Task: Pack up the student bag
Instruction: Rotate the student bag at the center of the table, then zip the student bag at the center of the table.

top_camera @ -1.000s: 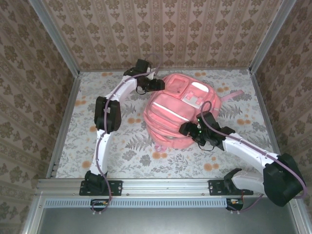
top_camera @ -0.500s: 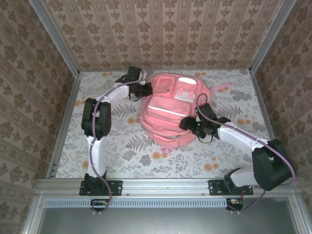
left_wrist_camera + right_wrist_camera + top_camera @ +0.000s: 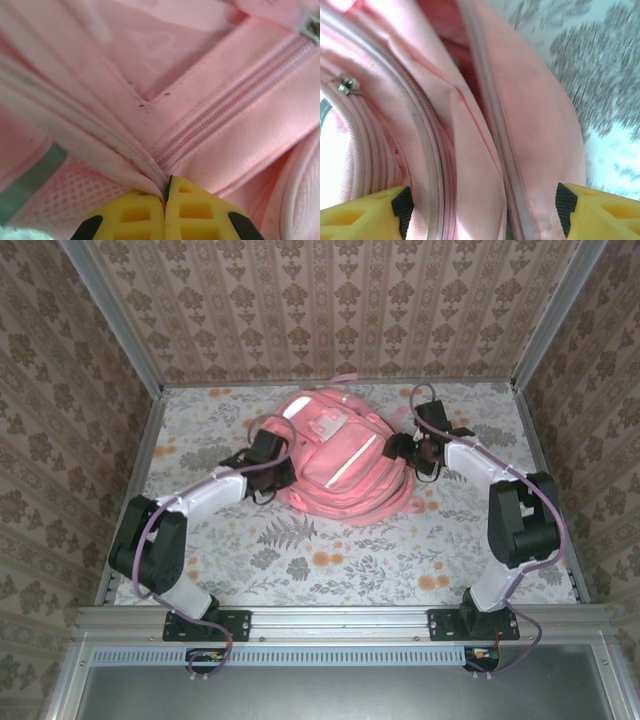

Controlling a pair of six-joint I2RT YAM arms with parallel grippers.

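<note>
Bag: on table, far centre; turned and shifted since a second ago. Left claw: now at bag's left side, together, pinching fold. Right claw: now at bag's right side, apart, straddling rim. Judged: bag being spread for packing.

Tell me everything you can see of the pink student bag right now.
The student bag is a large pink fabric backpack lying on the floral table, front up, showing a pale stripe, a white patch, zips and mesh. The left gripper is shut, pinching a fold by a zip; the right gripper straddles its other edge, jaws wide.
</note>
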